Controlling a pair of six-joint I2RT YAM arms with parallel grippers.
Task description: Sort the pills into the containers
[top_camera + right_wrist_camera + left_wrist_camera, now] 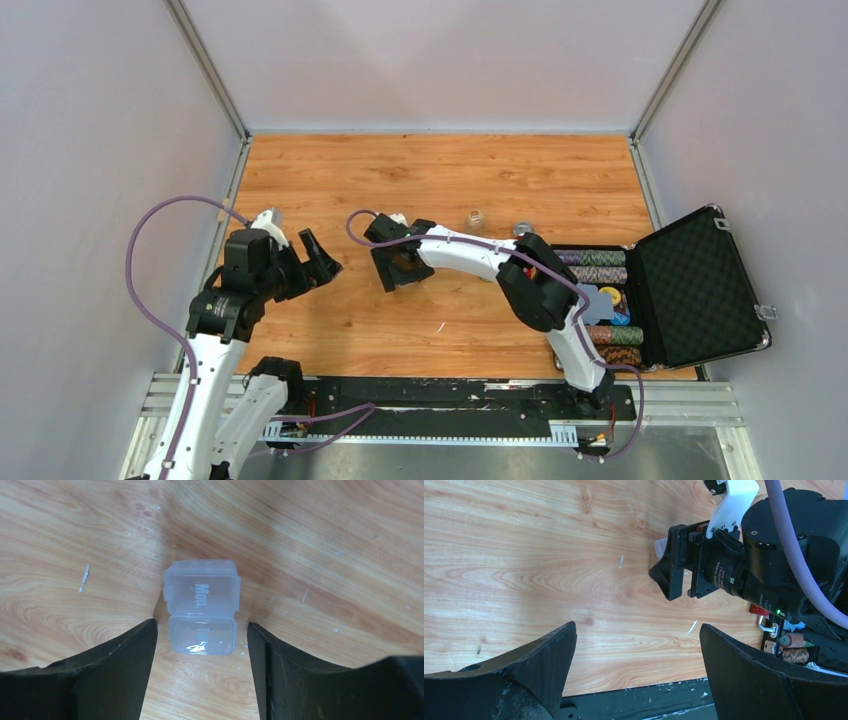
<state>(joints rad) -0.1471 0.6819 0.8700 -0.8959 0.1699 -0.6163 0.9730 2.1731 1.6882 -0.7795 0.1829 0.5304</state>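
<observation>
A: Where do we have the pill box (201,607)?

B: Flat on the bench (325,555), near its middle, straight under our right end effector (201,625). In the right wrist view it lies between the two fingers, with the "Tue" cell nearer the palm and the "Mon." cell beyond it.

A: So its long axis runs along the fingers?

B: Yes, out from the palm, so our jaws would close across its short width. That is the relation we lean on for the next move.

A: Are we gripping it?

B: No. The jaws stand partly apart, with a strip of bare wood showing on each side of the box. Neither finger touches it.

A: And our left end effector (638,630)?

B: Spread wide, holding nothing, off to the left and aimed towards the right one. The right arm is clearly the nearer, so we judge the grasp is its job.

A: Lids?

B: They look shut, but we cannot tell for sure.
</observation>
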